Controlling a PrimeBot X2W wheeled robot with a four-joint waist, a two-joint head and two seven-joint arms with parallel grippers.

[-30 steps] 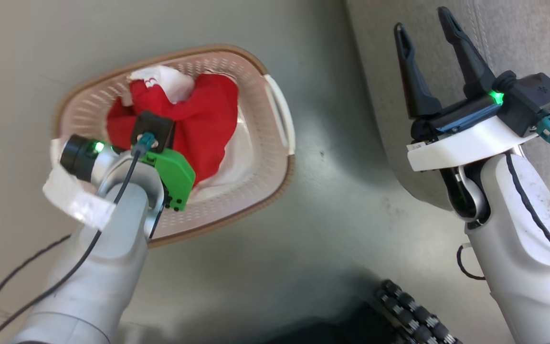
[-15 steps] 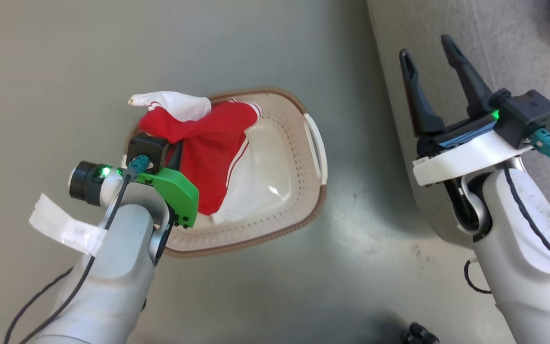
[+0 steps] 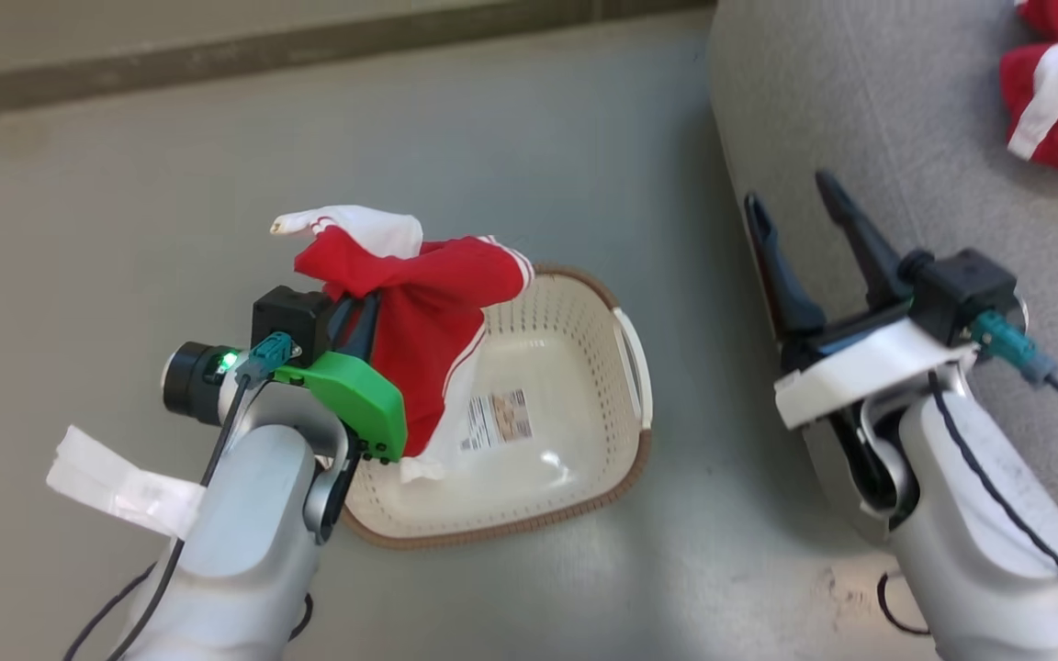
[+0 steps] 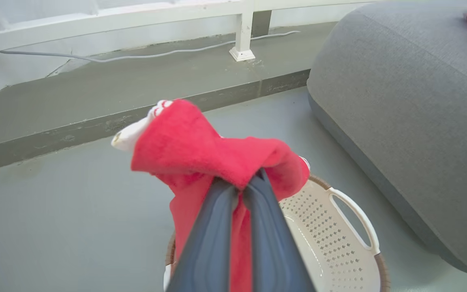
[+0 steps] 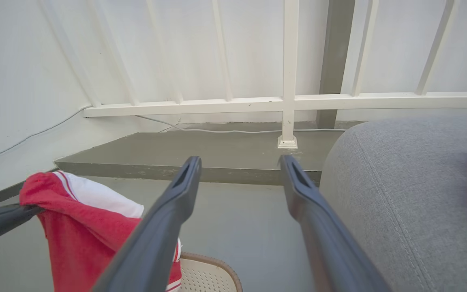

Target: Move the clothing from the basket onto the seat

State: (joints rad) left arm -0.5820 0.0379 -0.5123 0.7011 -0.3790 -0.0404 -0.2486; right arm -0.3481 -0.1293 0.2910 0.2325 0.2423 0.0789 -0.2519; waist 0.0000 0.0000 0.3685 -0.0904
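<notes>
One red-and-white garment [image 4: 201, 146] is pinched between the closed fingers of the left gripper [image 4: 249, 184], draping from its tips above the basket [image 3: 575, 321] below it. The right gripper [image 3: 789, 191], fingers spread and empty, hovers by the edge of the seat [image 3: 860, 110]; a second red garment [image 3: 1057, 101] lies on it beyond the tips.

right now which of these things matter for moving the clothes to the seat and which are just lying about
Job in hand:
- red garment, pinched in the shut left tool
- basket, under it
- second red garment, lying on the seat
- right tool, open, holding nothing

Lying about:
- white railing
- grey cable
- label sticker inside the basket
</notes>
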